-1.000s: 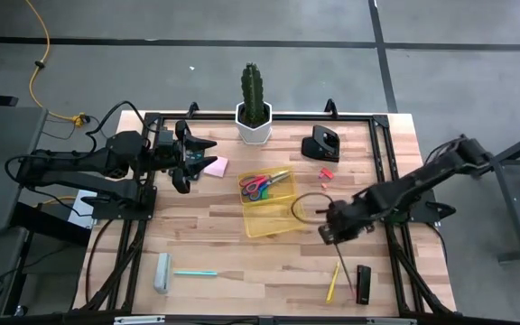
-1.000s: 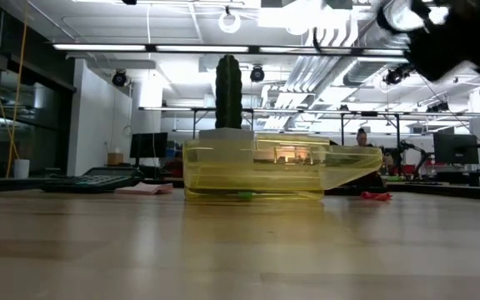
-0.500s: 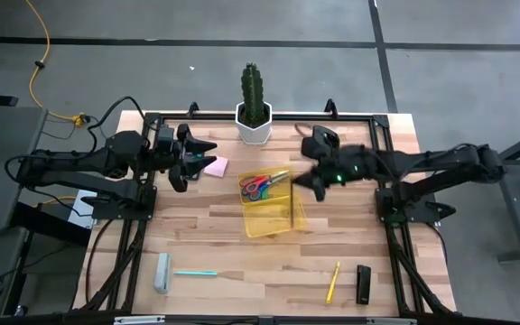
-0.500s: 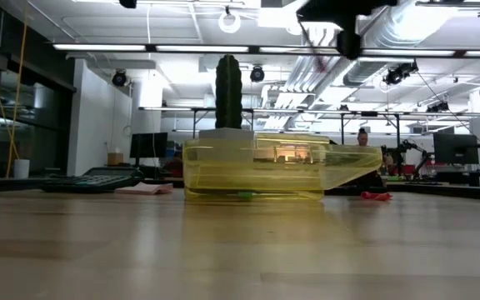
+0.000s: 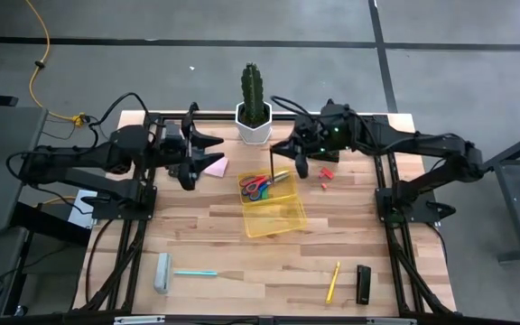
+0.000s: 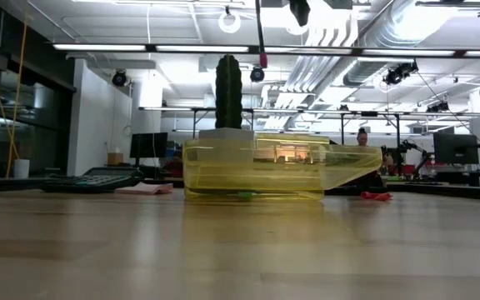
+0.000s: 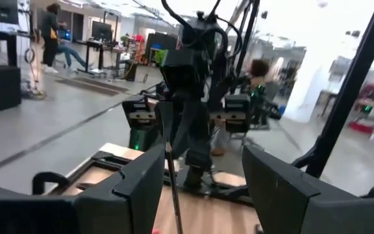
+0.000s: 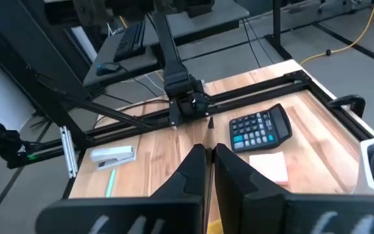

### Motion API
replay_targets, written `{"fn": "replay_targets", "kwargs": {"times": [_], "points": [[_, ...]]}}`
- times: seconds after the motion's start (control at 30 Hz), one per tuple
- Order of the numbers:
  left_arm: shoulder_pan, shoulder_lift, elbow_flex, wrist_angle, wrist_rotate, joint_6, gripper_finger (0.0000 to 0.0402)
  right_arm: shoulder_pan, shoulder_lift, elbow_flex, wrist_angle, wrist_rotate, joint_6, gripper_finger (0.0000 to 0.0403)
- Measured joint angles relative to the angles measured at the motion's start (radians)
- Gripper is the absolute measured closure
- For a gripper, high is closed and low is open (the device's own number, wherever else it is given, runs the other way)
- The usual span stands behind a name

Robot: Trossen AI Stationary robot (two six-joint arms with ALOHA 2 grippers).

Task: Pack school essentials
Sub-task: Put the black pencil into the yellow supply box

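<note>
1. Scissors with red and blue handles (image 5: 258, 186) are seen lying in the back part of the yellow tray (image 5: 283, 221), which stands at the middle of the table (image 5: 215, 226).
2. A brown pencil (image 5: 272, 168) is seen hanging upright above the tray's back edge. It appears to be gripped at its top by the right gripper (image 5: 287, 153), though the contact itself is poorly shown. In the right wrist view its fingers (image 8: 190, 170) are pressed together.
3. The left gripper (image 5: 204, 155) is held over the back left of the table with its fingers spread and nothing between them. It is well above the level of the pink sticky-note pad (image 5: 216, 167).
4. A light-blue pen (image 5: 195, 273) is found near the front left edge, just beside a grey block (image 5: 162, 273).
5. A yellow pencil (image 5: 333, 282) is found near the front right, beside a small black object (image 5: 363, 283).
6. Small red pieces (image 5: 325, 173) lie to the right of the tray, under the right arm.
7. A cactus (image 5: 253, 90) in a white pot stands at the back edge.
8. A black calculator (image 8: 260, 129) is seen in the right wrist view, next to the pad.
</note>
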Motion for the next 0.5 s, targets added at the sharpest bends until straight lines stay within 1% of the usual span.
{"fn": "replay_targets", "kwargs": {"times": [0.23, 0.5], "points": [[0.0, 0.018, 0.012, -0.031, -0.014, 0.009, 0.0204, -0.004, 0.007, 0.009, -0.002, -0.006, -0.007, 0.0403], [0.0, 0.017, 0.012, -0.029, -0.017, 0.009, 0.0204, -0.004, 0.007, 0.009, 0.0, -0.006, -0.006, 0.0403]]}}
